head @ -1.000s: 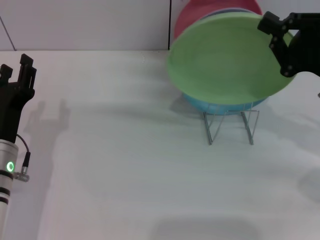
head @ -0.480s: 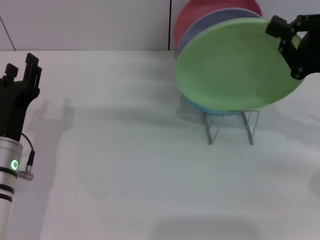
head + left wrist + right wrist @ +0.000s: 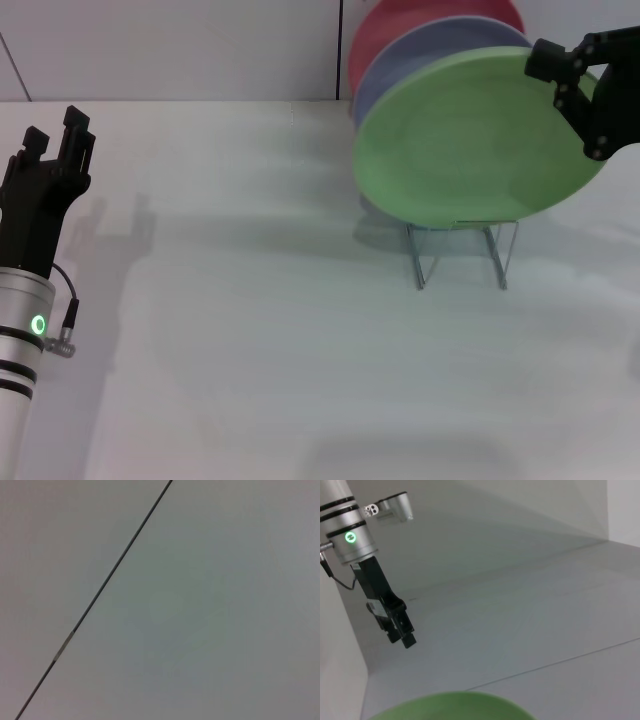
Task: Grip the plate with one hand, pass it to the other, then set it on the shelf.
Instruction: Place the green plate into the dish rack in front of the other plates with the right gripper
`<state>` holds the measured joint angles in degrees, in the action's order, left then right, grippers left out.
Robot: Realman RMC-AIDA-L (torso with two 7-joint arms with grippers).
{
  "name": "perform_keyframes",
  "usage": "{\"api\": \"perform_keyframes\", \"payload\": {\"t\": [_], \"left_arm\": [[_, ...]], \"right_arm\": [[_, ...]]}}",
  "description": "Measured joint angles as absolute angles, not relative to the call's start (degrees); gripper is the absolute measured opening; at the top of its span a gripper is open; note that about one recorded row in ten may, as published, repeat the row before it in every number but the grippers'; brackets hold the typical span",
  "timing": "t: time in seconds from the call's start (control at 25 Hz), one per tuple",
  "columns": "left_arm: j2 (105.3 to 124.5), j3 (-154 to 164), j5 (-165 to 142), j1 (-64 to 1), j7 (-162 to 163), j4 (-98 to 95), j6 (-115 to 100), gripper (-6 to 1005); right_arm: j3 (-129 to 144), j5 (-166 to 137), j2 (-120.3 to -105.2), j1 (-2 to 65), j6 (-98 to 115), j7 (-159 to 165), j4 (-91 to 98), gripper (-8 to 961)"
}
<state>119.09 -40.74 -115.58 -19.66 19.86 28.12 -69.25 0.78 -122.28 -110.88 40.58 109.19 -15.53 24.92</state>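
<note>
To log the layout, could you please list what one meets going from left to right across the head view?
Left gripper → light-green plate, above the wire rack → right gripper at the plate's right edge.

Looks like a bare robot test lab or staged demo cell rather than a home kitchen. Plain matte white desk [image 3: 260, 330] with no cloth, sink or appliances around it. Blank pale wall panels [image 3: 170, 45] behind, split by thin dark seams. Just one small wire plate rack [image 3: 460, 252] standing on the desk, loaded with plain plastic plates in green [image 3: 470, 150], lavender [image 3: 400, 62] and red [image 3: 375, 40]. Machine arm with silver casing, black bands and a glowing green status light [image 3: 38, 324], exposed cable beside it.
</note>
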Motion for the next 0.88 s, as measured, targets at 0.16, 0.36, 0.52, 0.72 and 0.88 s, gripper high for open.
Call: {"api": "perform_keyframes", "payload": {"t": [0.16,0.36,0.52,0.72,0.88], "left_arm": [[119.09,-40.67,-115.58,-19.7,19.86,28.15,-68.84,624],[119.08,-40.28,-115.56,-19.59,20.09,28.51,-68.66,625],[119.09,-40.06,-115.51,-19.48,19.96,28.88,-68.57,625],[119.09,-39.93,-115.48,-19.65,20.1,28.92,-67.75,625],[119.09,-39.89,-115.48,-19.55,20.19,28.92,-67.59,625]], "right_arm": [[1.86,-122.24,-110.8,41.11,109.17,-12.84,26.69,14],[2.63,-122.21,-110.8,41.48,108.63,-12.23,27.89,14],[2.87,-122.17,-110.81,41.48,107.59,-12.23,27.98,14],[2.96,-122.16,-111.27,41.42,106.19,-12.6,27.71,14],[3.01,-122.21,-111.76,41.19,105.71,-12.76,27.73,14]]}}
